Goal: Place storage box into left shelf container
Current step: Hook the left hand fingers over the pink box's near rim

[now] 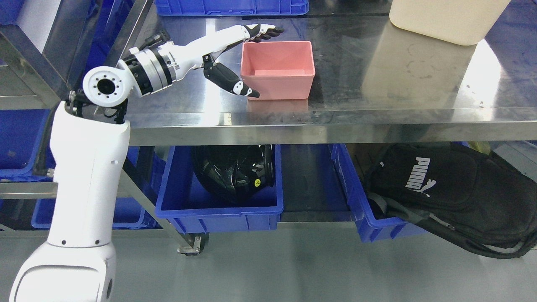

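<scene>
Grey smooth floor (293, 268) fills the near edge, where the robot's white left arm (84, 188) rises from the lower left. Under the table sit a blue plastic crate (218, 214) holding a black crumpled bag (235, 172), and beside it another blue crate with a black backpack (453, 193) spilling out. Above, on the shiny stainless steel table (377, 92), the left hand (247, 58) is spread, grasping nothing: its fingers (264, 31) reach along the far left corner of the empty pink rectangular plastic storage box (277, 69), its thumb (233, 82) lying against the box's near left side. Farther right stands a cream container (444, 19); another blue crate (230, 6) lies at the far edge.
</scene>
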